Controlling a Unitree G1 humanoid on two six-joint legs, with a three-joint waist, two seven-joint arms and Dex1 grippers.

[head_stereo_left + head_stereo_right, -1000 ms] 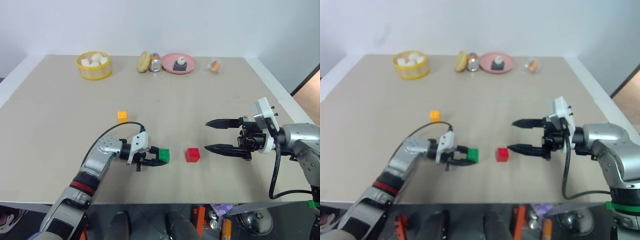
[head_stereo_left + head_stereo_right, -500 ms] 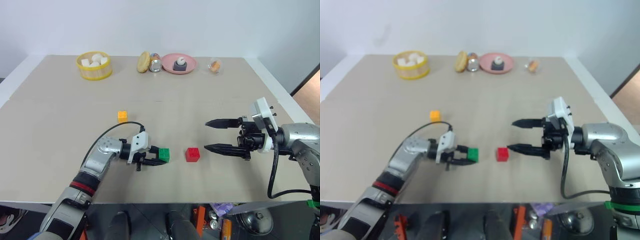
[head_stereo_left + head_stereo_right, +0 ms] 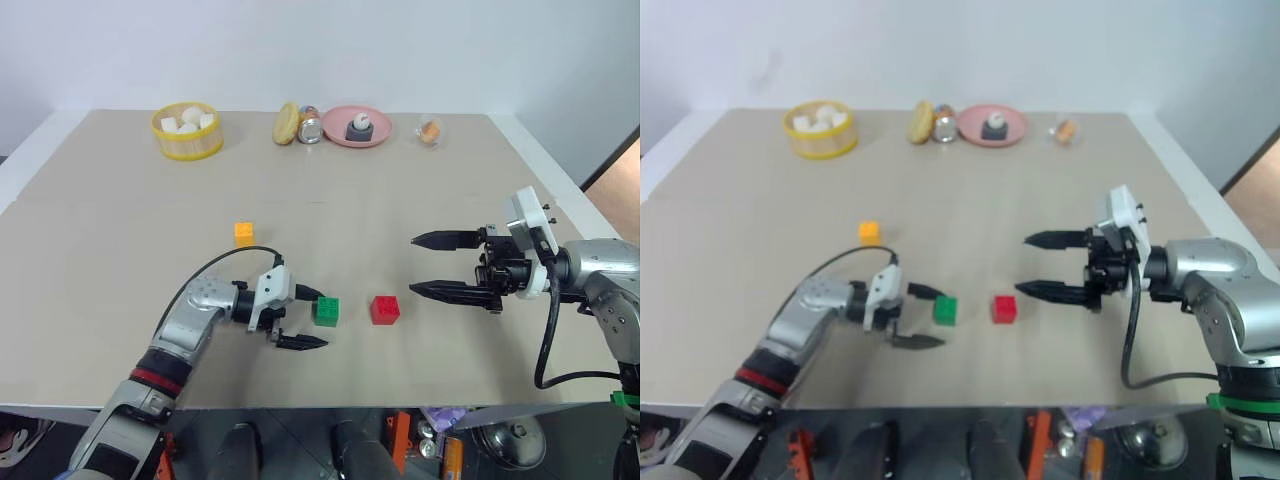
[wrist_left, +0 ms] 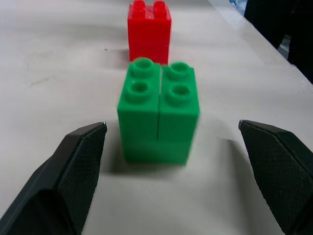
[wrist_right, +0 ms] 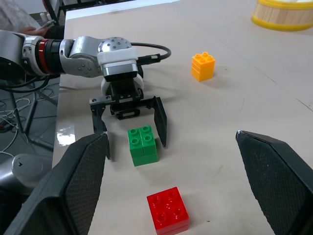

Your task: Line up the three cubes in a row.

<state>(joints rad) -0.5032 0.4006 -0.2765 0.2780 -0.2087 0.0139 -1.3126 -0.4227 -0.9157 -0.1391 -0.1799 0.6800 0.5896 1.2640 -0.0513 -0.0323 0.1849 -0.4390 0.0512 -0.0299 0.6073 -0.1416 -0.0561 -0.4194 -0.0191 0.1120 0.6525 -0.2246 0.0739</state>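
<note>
Green cube (image 3: 326, 311) and red cube (image 3: 385, 309) sat side by side, 2 of 3 placed. Orange cube (image 3: 244, 233) lay well apart. Left gripper (image 3: 305, 318) was spread around green, touching nothing; right gripper (image 3: 428, 264) gaped empty.

Head stereo pair downward over table (image 3: 120, 250); wrist cameras close, facing.

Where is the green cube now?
The green cube sits on the table, just left of the red cube, between the open jaws of the left gripper.
</note>
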